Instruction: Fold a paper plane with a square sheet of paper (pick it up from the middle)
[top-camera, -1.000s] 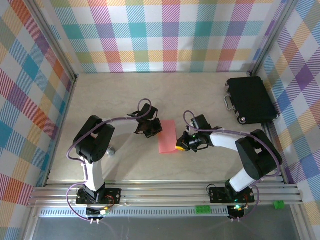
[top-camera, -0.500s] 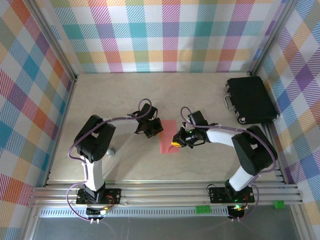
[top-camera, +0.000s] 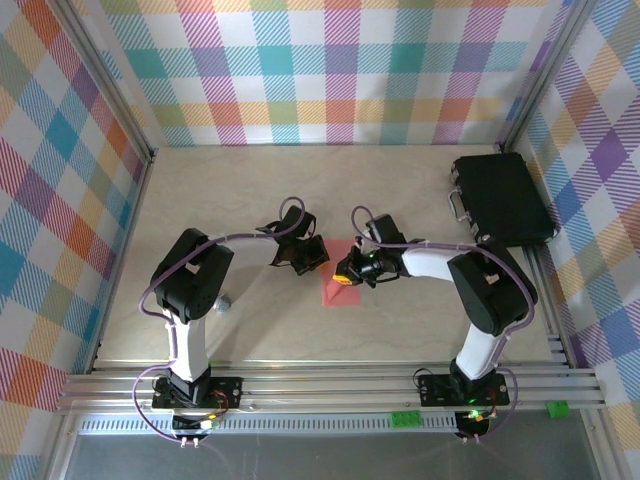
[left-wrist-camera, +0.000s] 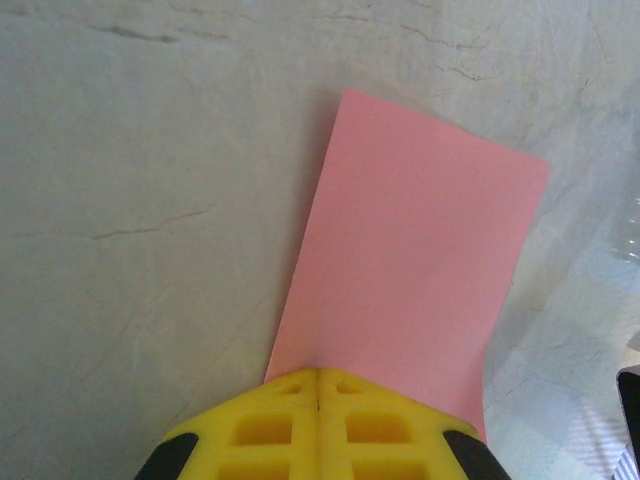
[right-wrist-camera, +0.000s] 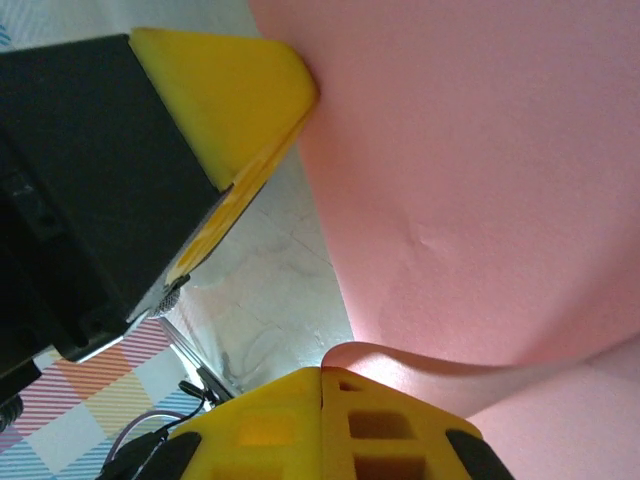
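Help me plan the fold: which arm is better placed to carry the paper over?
Right, likely: the right gripper, shut, meets a lifted curl of the paper; the left gripper, shut, rests on its flat edge.

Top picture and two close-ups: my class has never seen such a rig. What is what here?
A left arm and a right arm, both robots, are bolted at the table's near edge. The wide picture looks down from above. Each close-up comes from a wrist camera, with yellow jaws at the bottom. On the table lie a pink sheet of paper and a black case. The left jaws and right jaws are shut at the paper's edges, and it curls up by the right ones. Whether they pinch it, I cannot tell.
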